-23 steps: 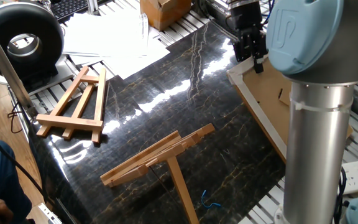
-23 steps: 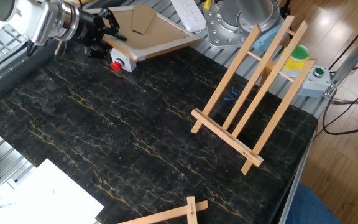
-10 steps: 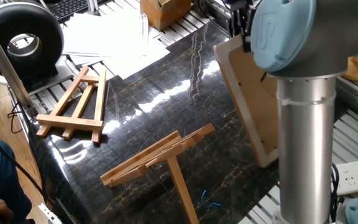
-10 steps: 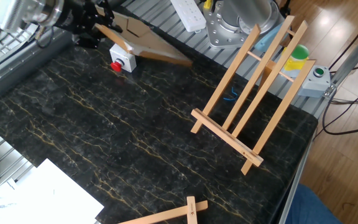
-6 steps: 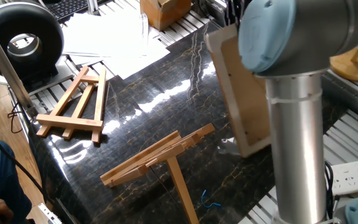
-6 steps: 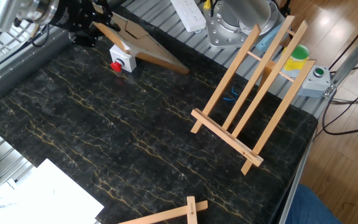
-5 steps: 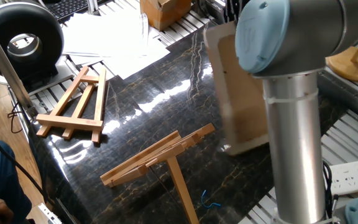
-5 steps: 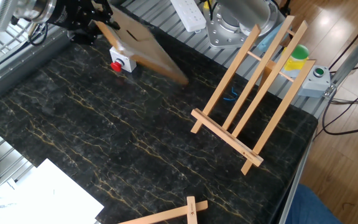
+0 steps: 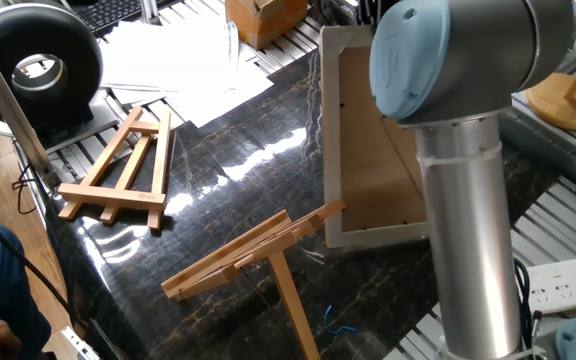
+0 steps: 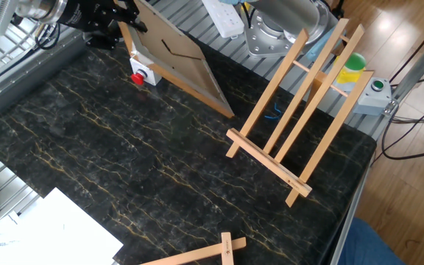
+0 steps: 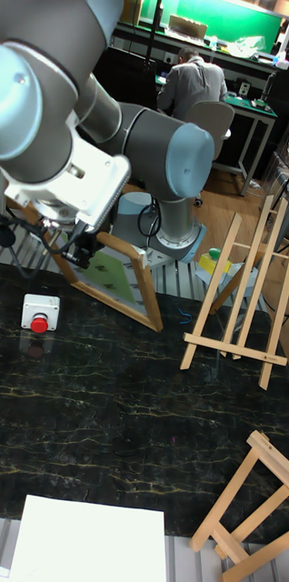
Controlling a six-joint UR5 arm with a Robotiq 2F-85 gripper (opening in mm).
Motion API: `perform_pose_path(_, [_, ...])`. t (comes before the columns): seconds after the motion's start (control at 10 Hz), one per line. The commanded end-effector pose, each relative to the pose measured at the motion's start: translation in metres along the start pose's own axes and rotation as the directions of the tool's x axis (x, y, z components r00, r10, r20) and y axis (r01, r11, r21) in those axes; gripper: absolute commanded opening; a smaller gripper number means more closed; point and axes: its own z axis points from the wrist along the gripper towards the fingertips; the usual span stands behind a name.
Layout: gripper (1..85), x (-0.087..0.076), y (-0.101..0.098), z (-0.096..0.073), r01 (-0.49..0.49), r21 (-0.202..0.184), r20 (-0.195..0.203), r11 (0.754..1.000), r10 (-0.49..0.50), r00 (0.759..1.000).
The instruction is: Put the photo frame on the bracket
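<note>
The photo frame (image 10: 174, 59) hangs tilted over the black table, white border and brown back (image 9: 368, 150) showing. My gripper (image 10: 116, 18) is shut on its upper corner; in the tall fixed view the gripper (image 11: 86, 247) holds the same corner of the frame (image 11: 113, 282). In one fixed view my own arm hides the gripper. The bracket (image 10: 300, 110), a large light-wood easel of long slats, stands to the right of the frame. The frame's low corner is close to the bracket's (image 9: 258, 255) lower end, and the bracket (image 11: 244, 291) carries nothing.
A smaller A-shaped wooden easel (image 9: 118, 170) lies on the table's far side from the arm. A white box with a red button (image 10: 140, 76) sits under the raised frame. White papers (image 11: 90, 541) lie at one table edge. The arm's base (image 10: 278, 26) stands behind the bracket.
The frame lay flat at the table's edge with the gripper at its corner. It has been lifted, tipped up steeply and swung over the table towards the bracket.
</note>
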Motion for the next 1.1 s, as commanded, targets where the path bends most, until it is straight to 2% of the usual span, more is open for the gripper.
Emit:
perform_pose_path(0.0, [1.7,0.001,0.006,-0.006,-0.034,0.029,-0.027,0.999,0.034,0.999])
perform_pose_path(0.2, [1.7,-0.001,0.014,-0.01,-0.059,0.042,-0.036,0.997,0.06,0.998])
perform_pose_path(0.6, [1.7,0.003,0.017,-0.011,-0.081,0.08,-0.05,0.993,0.086,0.995])
perform_pose_path(0.9, [1.7,0.002,0.023,-0.01,-0.095,0.088,-0.038,0.992,0.098,0.994])
perform_pose_path(1.0, [1.7,0.001,0.025,-0.01,-0.107,0.107,-0.031,0.988,0.111,0.993])
